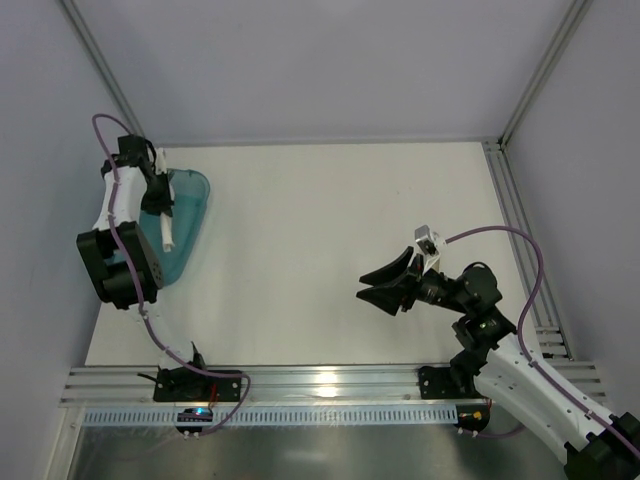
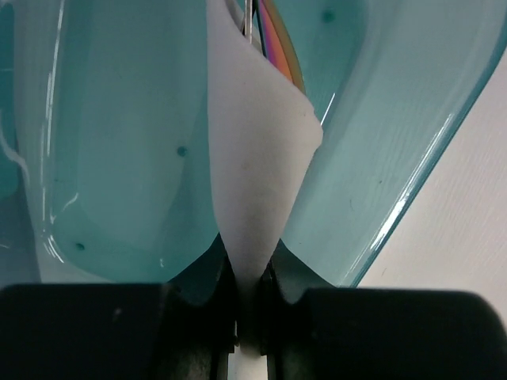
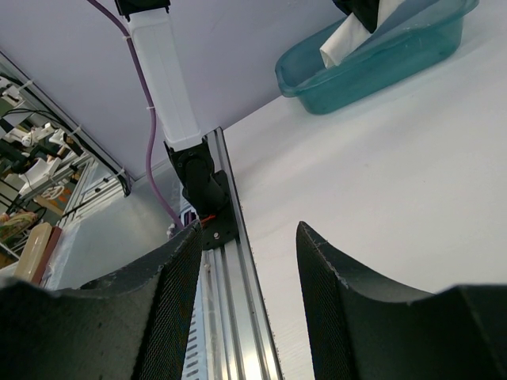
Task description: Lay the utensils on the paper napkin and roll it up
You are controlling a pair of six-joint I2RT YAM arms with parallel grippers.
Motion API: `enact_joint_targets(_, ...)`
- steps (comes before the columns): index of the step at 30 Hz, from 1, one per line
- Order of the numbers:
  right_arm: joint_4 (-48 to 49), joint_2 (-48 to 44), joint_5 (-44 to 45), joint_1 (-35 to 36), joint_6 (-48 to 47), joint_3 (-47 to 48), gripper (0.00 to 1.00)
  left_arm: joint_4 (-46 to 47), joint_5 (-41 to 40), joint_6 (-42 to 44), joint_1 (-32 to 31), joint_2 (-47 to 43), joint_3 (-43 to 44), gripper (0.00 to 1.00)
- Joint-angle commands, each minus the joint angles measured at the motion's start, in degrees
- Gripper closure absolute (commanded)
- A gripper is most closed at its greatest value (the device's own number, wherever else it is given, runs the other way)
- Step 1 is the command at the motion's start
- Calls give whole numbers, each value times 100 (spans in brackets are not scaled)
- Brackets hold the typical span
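Quick headcount: two white-and-black robot arms (left arm (image 1: 120, 250), right arm (image 1: 520, 370)), one translucent teal plastic tub (image 1: 195, 200) and one white paper napkin (image 1: 165, 232) rolled into a tube. Poking out of the roll's open end I count two slim utensils, a silvery metal piece (image 2: 249, 17) and a rainbow-tinted piece (image 2: 283, 51). Can't tell if more are tucked inside.

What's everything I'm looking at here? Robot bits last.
table: one, off-white, under everything.
tub: one, translucent teal, at the table's left edge.
paper napkin: one, white, over the tub.
utensils: count unclear, rainbow-sheened, peeking past the napkin's top.
rail: one, silvery, along the table's near edge.
left gripper: one, black, shut on the paper napkin.
right gripper: one, black, open and empty, over the table's right side.
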Motion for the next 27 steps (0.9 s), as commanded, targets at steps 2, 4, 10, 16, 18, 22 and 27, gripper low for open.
enact_joint_targets(2, 129, -47, -92, -31, -107, 26, 47, 198, -53, -128, -4, -221, -369, 100)
enact_joint_targets(4, 120, -38, -92, -22, -107, 35, 47, 15, 175, -217, -22, -80, -291, 100)
enact_joint_targets(10, 59, 5, -118, -31, -107, 114, 47, 127, 1325, -507, -180, 9, -500, 100)
enact_joint_targets(16, -38, -21, -92, -31, -107, 141, 47, 357, 2865, -780, -329, 306, -765, 100)
enact_joint_targets(18, -47, -56, -100, -31, -107, 141, 47, 452, 3154, -824, -408, 360, -756, 100)
enact_joint_targets(22, -82, -65, -91, -31, -98, 141, 47, 751, 3262, -982, -444, 299, -800, 100)
enact_joint_targets(27, -74, -82, -57, -31, -107, 141, 47, 620, 3340, -798, -233, 448, -651, 100)
